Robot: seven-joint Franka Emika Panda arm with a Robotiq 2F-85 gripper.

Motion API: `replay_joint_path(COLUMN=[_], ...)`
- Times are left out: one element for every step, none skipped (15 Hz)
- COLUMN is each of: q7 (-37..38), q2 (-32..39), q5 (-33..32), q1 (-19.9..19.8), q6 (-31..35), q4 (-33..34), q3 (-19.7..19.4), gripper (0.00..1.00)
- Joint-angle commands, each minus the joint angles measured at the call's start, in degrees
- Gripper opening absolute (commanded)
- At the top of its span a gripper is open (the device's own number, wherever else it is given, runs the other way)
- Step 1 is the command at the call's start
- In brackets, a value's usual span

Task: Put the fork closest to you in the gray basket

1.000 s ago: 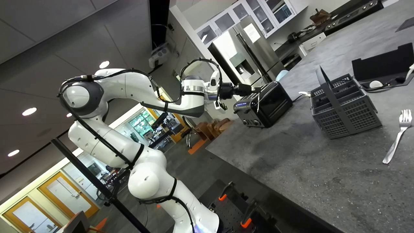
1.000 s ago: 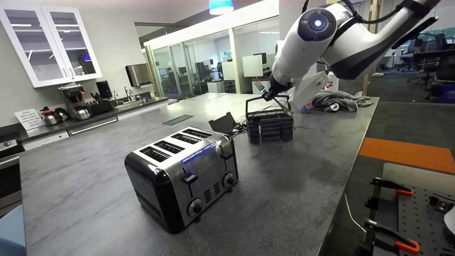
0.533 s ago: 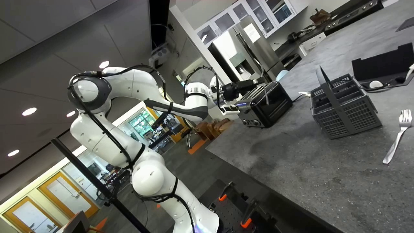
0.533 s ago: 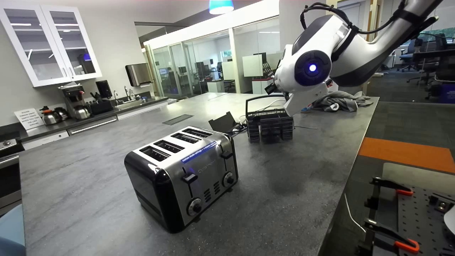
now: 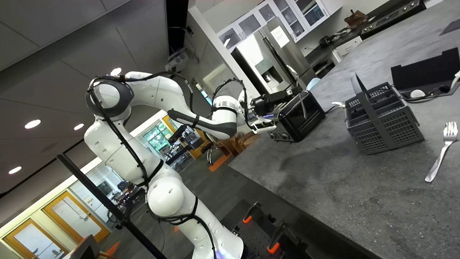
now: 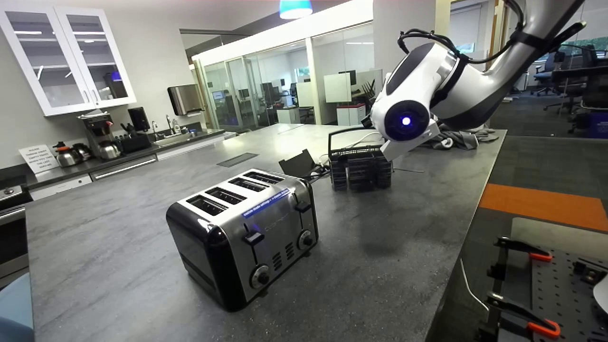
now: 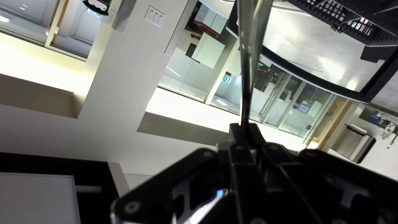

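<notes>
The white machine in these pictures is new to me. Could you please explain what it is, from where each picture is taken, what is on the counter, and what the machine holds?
It is a robot arm, steered by a person, with a black tool for gripping at its end. Two pictures come from cameras outside the robot; the wrist view looks out along the tool and is nearly upside down. On the gray counter are a toaster, a gray cloth, the gray basket and, beside it, a fork. The tool is closed on a slim metal utensil, probably the one meant for the basket, though its head is hard to make out. It is not in the basket yet.
</notes>
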Motion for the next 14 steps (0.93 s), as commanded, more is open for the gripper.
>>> replay_joint_path(q7=[2.32,6.63,10.28,13.36,16.65,20.33,24.22,28.54,31.87,34.16,36.33,37.11,34.0,35.06], q2=[-0.01,-0.05,-0.21,0.18,0.56,0.8,1.18,1.66,2.19,2.51,2.98,3.58,2.8,3.1], q5=[-1.43,-5.34,-9.26,-12.96,-16.7,-20.35,-23.47,-24.87,-23.54,-21.09,-19.26,-16.12,-19.12,-17.7], q1=[2.36,2.58,2.7,2.84,2.91,2.83,2.73,2.6,2.47,2.24,2.11,2.18,2.35,2.25], q6=[-0.74,-0.89,-0.25,-1.44,-2.51,-2.9,-3.79,-4.95,-6.38,-6.59,-7.13,-7.92,-5.56,-6.0], q4=[-0.36,-1.07,-1.68,-2.23,-2.85,-3.45,-3.94,-4.11,-3.98,-3.76,-3.55,-3.13,-3.54,-3.54], q3=[-1.98,-2.25,-2.57,-2.67,-2.86,-3.25,-3.65,-4.14,-4.64,-5.25,-5.66,-5.89,-5.87,-6.12], gripper=[0.02,0.02,0.02,0.02,0.02,0.02,0.02,0.02,0.02,0.02,0.02,0.02,0.07,0.07])
